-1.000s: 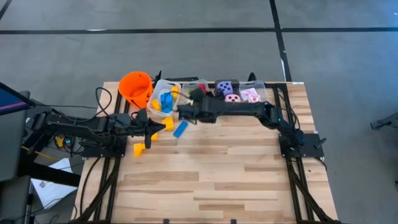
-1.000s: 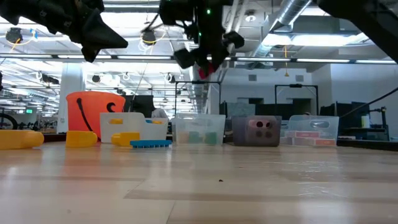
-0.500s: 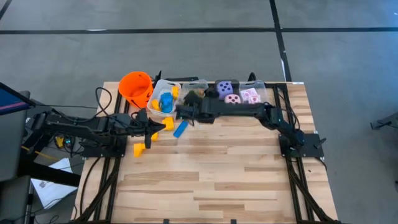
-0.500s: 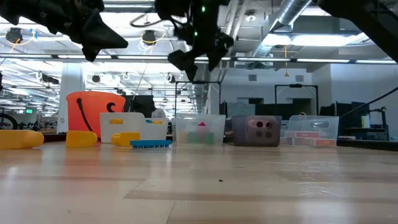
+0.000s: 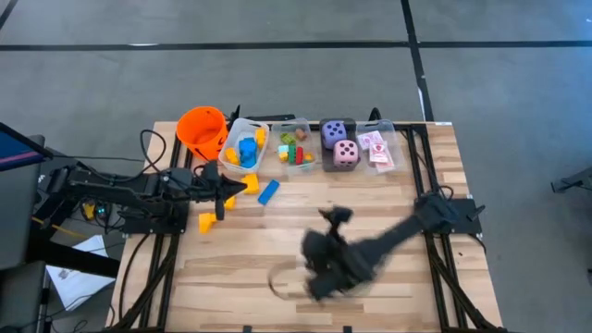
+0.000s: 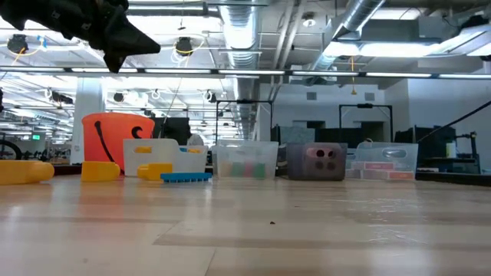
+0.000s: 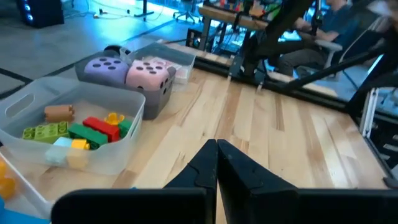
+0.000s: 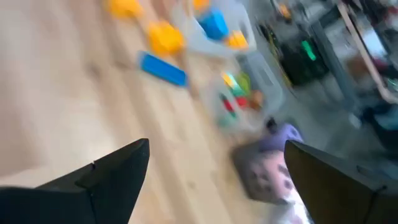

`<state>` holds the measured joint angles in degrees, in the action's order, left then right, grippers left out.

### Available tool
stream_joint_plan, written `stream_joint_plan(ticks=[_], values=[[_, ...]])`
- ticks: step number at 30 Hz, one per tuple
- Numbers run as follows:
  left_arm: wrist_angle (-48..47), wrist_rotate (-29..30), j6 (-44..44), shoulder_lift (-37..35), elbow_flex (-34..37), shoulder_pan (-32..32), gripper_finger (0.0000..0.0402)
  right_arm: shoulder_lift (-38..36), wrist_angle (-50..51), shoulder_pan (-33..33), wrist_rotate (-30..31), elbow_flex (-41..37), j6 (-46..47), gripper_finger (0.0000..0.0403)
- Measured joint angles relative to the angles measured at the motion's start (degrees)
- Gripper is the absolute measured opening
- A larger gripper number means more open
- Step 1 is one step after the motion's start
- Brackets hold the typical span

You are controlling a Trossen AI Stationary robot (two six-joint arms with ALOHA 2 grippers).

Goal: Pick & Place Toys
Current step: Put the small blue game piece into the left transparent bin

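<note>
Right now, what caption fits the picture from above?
Right gripper swings over bare table; left gripper waits near loose blue block.

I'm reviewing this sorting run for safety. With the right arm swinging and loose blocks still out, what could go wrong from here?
1. The right gripper is blurred in motion, open and empty, well above the table; a fast swing down may strike the wood.
2. The left gripper hangs shut close to the yellow blocks and the blue block; it may knock them.
3. Those blocks lie close to the clear bins; a push might shift a bin.
</note>
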<state>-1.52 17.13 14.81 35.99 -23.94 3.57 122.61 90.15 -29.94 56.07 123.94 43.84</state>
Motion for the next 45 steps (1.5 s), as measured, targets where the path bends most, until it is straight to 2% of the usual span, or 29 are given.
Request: stream_joint_plan(ticks=[2,5,8,10,12,14,15,17,21,24,26,28,29,31,36,39,45], values=[[1.20,0.01,0.00,0.00,0.00,-0.02,0.0000,-2.53,-0.54,-3.95,3.26,-3.45,3.08,0.0365],[4.52,0.02,0.00,0.00,0.00,-0.07,0.0000,-8.84,-0.45,-8.31,10.42,-14.04,11.02,0.0365],[6.84,0.02,0.01,0.00,0.00,-0.07,0.0000,-19.39,0.03,-11.23,11.43,-31.84,23.81,0.0362],[7.69,0.01,0.01,-0.01,0.00,-0.09,0.0000,-27.70,-0.37,-12.15,12.12,-44.94,35.58,0.0358],[7.71,0.02,0.02,0.00,0.02,-0.09,0.0000,-37.01,-4.71,-12.96,16.22,-58.70,46.63,0.0354],[7.74,0.02,0.02,0.00,0.00,-0.09,0.0000,-45.90,-20.14,-13.24,23.82,-71.77,49.55,0.0351],[7.73,0.02,0.02,0.00,0.00,-0.10,0.0000,-49.29,-30.88,-13.76,25.64,-77.81,45.61,0.0349],[7.95,0.02,0.02,0.00,0.00,-0.11,0.0000,-53.84,-57.30,-14.52,25.67,-88.95,30.08,0.0346],[9.46,0.02,0.02,0.00,0.01,-0.11,0.0000,-54.26,-114.04,-13.73,15.69,-107.60,-5.82,0.0339],[10.43,0.42,0.02,0.08,0.01,-0.11,0.0000,-47.78,-148.59,-10.08,3.21,-115.85,-22.66,0.0333],[10.76,1.44,0.02,0.43,0.00,-0.11,0.0000,-42.64,-164.59,-6.51,-5.46,-118.19,-29.29,0.0328],[10.26,2.49,0.04,0.57,0.02,-0.11,0.0000,-37.05,-175.75,-2.54,-14.03,-118.50,-33.91,0.0325],[10.33,2.50,0.04,0.95,0.02,-0.11,0.0000,-34.30,-179.20,-0.62,-17.76,-118.09,-35.66,0.0323],[9.81,2.21,0.16,1.83,0.02,-0.04,0.0005,-29.69,-179.34,3.09,-23.10,-115.34,-37.51,0.0321],[6.48,0.46,3.14,5.15,0.00,0.00,0.0056,-21.06,-175.43,10.44,-28.06,-106.78,-38.68,0.0320],[1.97,1.38,4.85,8.65,0.04,-0.31,0.0106,-17.09,-178.57,13.18,-31.97,-101.76,-40.75,0.0320],[-0.52,5.11,11.31,18.99,0.07,-1.09,0.0216,-11.69,-179.55,15.10,-32.77,-93.98,-45.20,0.0320]])
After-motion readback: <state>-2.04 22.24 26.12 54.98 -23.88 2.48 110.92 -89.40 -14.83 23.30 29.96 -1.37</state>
